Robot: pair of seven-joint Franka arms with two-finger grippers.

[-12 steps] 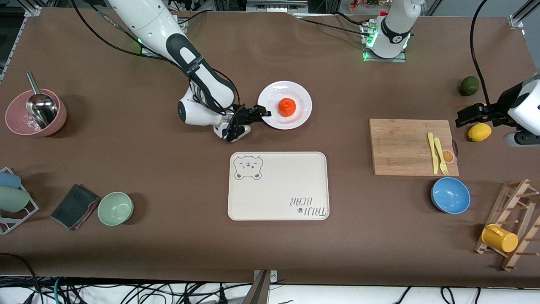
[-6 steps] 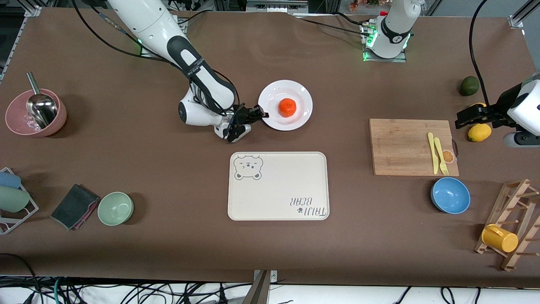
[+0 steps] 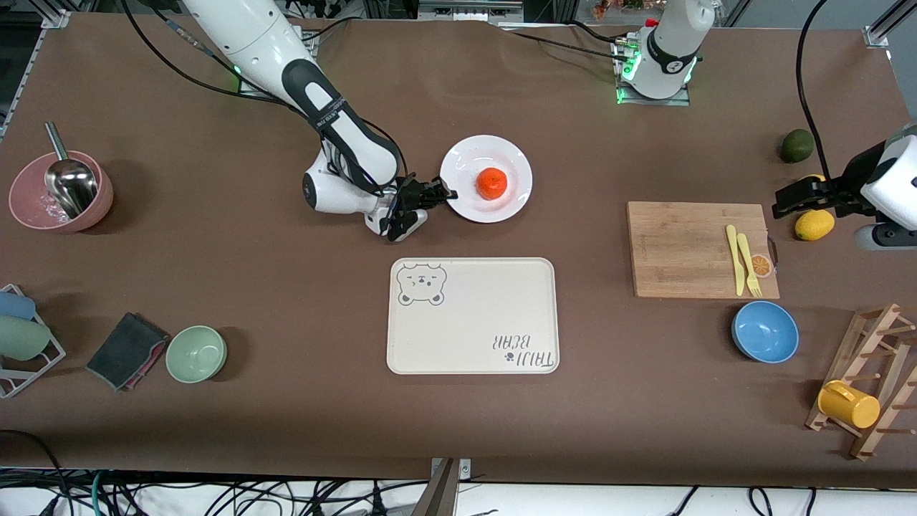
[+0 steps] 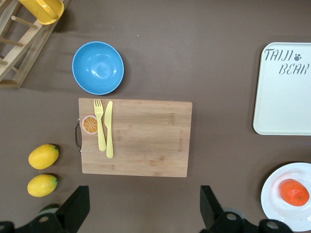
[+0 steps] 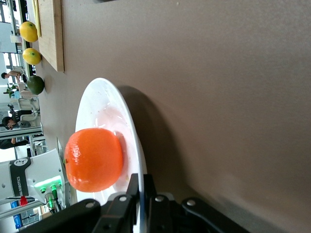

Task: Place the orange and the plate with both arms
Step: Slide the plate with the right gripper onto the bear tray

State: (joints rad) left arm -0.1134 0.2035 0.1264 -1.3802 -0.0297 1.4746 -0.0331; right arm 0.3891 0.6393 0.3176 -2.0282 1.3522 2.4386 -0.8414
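Observation:
The orange (image 3: 491, 183) lies in the middle of the white plate (image 3: 516, 161). My right gripper (image 3: 445, 193) is shut on the plate's rim at the side toward the right arm's end. In the right wrist view the fingers (image 5: 133, 187) pinch the thin rim of the plate (image 5: 104, 104), and the orange (image 5: 93, 159) sits just past them. A shadow shows under the plate's edge. My left gripper (image 3: 788, 197) hangs open and empty over the table's left-arm end, beside the lemons. From high up, the left wrist view shows the left gripper (image 4: 144, 213), plate (image 4: 274, 194) and orange (image 4: 293, 191).
The cream bear tray (image 3: 473, 315) lies nearer the camera than the plate. A wooden cutting board (image 3: 688, 247) carries a yellow fork and knife. A blue bowl (image 3: 765, 331), lemon (image 3: 814, 224), dark green fruit (image 3: 797, 145), mug rack (image 3: 870, 387), green bowl (image 3: 196, 353) and pink bowl (image 3: 61, 192) stand around.
The right gripper has closed onto the plate's rim. The plate with the orange has shifted slightly toward the left arm's end. The left arm has hardly moved.

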